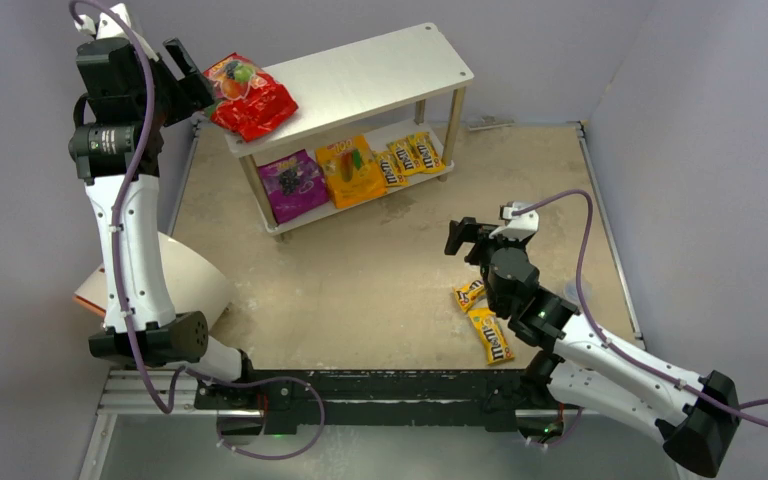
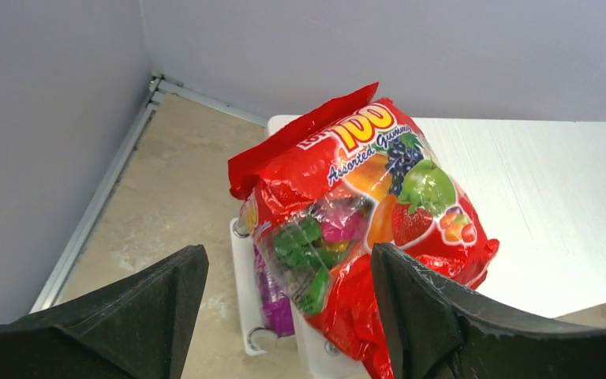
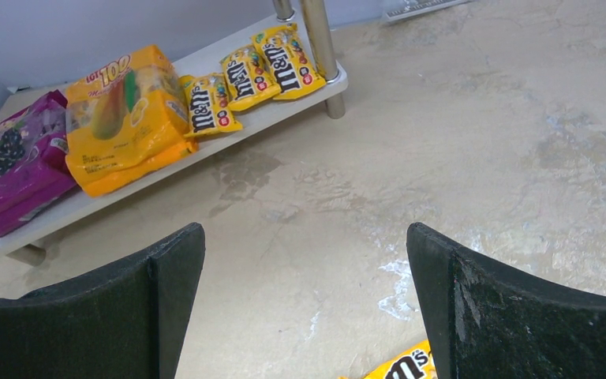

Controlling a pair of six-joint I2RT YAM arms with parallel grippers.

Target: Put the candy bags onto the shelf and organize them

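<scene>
The large red candy bag lies on the left end of the shelf's top board and hangs over its edge; it is in the middle of the left wrist view. My left gripper is open just left of it, its fingers apart on either side of the bag's near end. On the lower board lie the purple bag, the orange-yellow bag and three M&M's packets. Two more M&M's packets lie on the floor. My right gripper is open and empty above the floor, one packet showing just below its fingers.
A cream-white cylinder with orange trim lies on its side at the left beside the left arm. Grey walls close in the floor on the left, back and right. The shelf's metal posts stand at its corners.
</scene>
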